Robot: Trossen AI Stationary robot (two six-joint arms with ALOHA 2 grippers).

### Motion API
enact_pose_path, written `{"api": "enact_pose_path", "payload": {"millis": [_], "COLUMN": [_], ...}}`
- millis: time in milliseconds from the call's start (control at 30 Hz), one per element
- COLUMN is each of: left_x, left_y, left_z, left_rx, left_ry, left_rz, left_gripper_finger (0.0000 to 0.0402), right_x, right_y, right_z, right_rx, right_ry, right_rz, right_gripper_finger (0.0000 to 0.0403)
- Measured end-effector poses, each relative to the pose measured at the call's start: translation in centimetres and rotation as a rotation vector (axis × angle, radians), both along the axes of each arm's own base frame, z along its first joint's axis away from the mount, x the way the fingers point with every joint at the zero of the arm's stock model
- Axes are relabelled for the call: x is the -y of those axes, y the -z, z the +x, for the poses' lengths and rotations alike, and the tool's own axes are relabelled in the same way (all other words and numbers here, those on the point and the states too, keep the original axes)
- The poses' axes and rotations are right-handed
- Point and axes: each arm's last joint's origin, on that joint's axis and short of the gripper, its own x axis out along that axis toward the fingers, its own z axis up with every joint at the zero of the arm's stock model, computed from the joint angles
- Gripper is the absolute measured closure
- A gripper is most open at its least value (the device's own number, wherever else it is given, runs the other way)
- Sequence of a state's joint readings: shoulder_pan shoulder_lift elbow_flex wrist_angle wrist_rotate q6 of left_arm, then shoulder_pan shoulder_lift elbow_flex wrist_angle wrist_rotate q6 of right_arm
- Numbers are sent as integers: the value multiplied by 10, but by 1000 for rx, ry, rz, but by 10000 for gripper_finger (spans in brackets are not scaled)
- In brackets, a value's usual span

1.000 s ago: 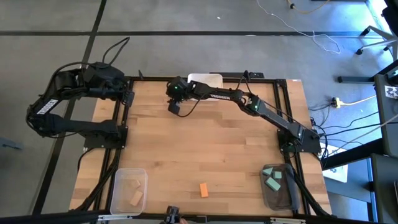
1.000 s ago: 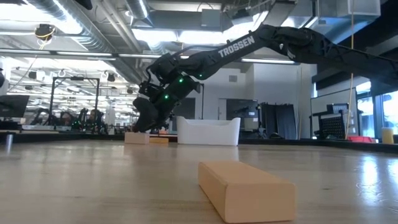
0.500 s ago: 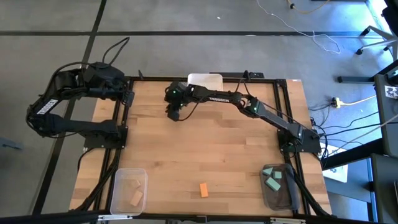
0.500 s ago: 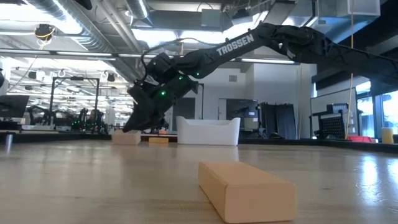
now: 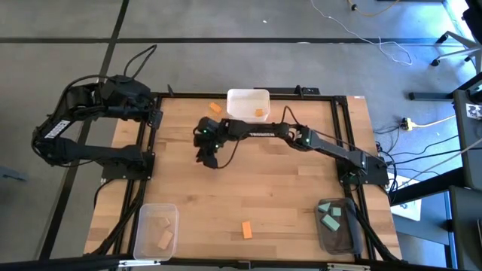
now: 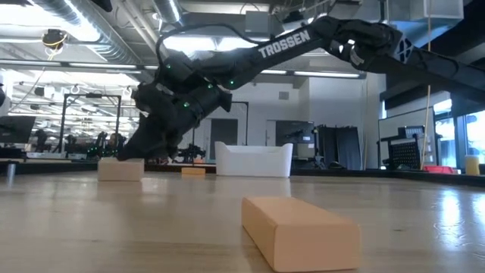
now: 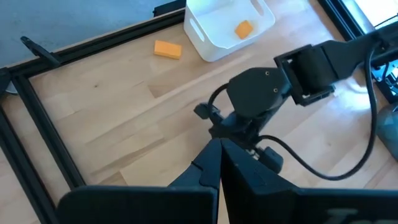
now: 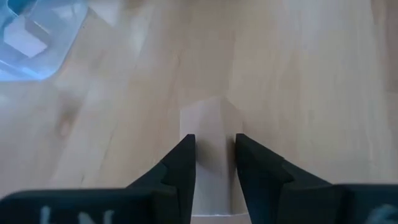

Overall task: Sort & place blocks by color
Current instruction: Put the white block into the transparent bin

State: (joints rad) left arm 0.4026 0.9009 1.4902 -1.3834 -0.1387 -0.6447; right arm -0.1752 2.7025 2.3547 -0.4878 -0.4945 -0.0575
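- Right gripper (image 8: 211, 163) out over the middle of the table (image 5: 279, 188), a little toward the left side, fingers (image 8: 181, 165) clamped on a pale tan block (image 8: 208, 134) that sits between them.
- Same tan block (image 6: 120, 168) resting on the tabletop in the low view, under the tip of the right arm (image 6: 182, 91).
- In the high view, tan block hidden beneath the right gripper (image 5: 208, 155).
- Left gripper (image 7: 221, 158) clenched with nothing in it, held back over the far left corner of the table, well apart from every block.
- White bin (image 5: 248, 105) at the far edge of the table, one orange block (image 5: 259, 114) inside it.
- Another orange block (image 5: 215, 108) on the wood just beside the white bin, on its left.
- Third orange block (image 5: 246, 229) lying alone near the front edge, roughly midway between the two clear bins; close and large in the low view (image 6: 299, 231).
- Clear bin (image 5: 156, 230) at the front left corner, two tan blocks (image 5: 164, 240) inside.
- Dark-looking clear bin (image 5: 338, 225) at the front right corner, teal-green blocks (image 5: 330, 220) inside.
- Corner of a clear bin (image 8: 37, 34) visible in the right wrist view, beyond the held block.
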Motion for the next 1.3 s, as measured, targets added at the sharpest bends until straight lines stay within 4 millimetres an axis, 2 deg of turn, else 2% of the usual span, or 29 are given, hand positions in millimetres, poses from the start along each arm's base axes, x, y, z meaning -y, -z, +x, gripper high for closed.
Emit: {"api": "enact_pose_path", "payload": {"millis": [200,267,433,533,600,733,800,933,1100,1300], "left_x": [1,1,1,1,2,2,3,4,5,0], "left_y": [0,0,0,0,1,3,3,3,4,10], "left_z": [0,0,0,0,0,-2,-2,-1,0,14], "left_rx": [8,8,8,10,-3,-35,-44,-73,-90,-188], "left_ry": [20,20,21,34,52,51,71,220,320,437], "left_rz": [-19,-19,-19,-30,-41,-31,-32,15,44,57], "left_gripper_finger": [401,401,401,401,401,401,401,401,401,401], "right_x": [-1,0,1,-1,-4,-10,-13,-14,-16,-18], "right_y": [-19,-27,-48,-69,-93,-153,-180,-224,-258,-273], "right_z": [-5,-6,-11,-16,-23,-45,-58,-84,-120,-158], "right_rx": [-23,-23,11,62,119,229,241,244,173,-4], "right_ry": [24,61,19,-77,-170,-272,-269,-208,-178,-180], "right_rz": [-42,-83,-177,-248,-261,-259,-271,-351,-449,-431], "right_gripper_finger": [289,277,247,240,239,238,238,238,238,238]}}
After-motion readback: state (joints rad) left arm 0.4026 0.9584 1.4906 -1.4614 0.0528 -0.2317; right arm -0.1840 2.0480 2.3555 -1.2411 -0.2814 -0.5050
